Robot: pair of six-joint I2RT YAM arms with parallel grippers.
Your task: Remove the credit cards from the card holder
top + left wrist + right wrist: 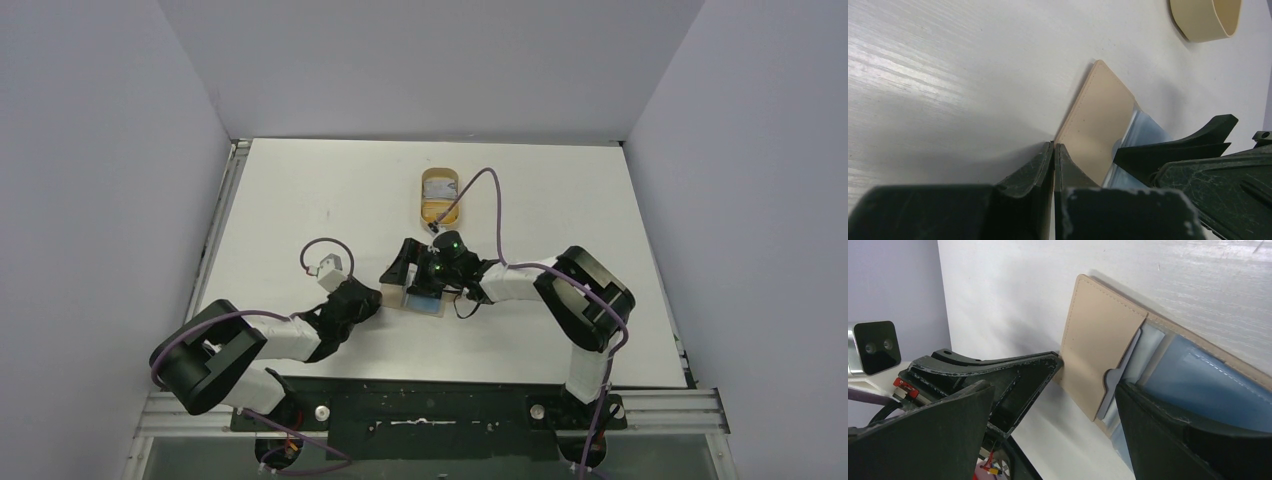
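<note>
White tabletop [330, 190], grey walls. Card holder [1098, 350] lay open and flat between arms, long axis left-right. Left gripper [1054, 150] was clenched on its left edge. Right gripper [418, 278] was spread, one finger over light blue credit cards [1198, 385] in right half. Right arm nearer; cards likely slide away from left gripper.

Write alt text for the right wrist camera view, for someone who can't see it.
An open tan card holder lies on a white table, a light blue credit card showing in its pocket. The left gripper pinches one edge, while the right gripper frames the foreground with open fingers.
</note>
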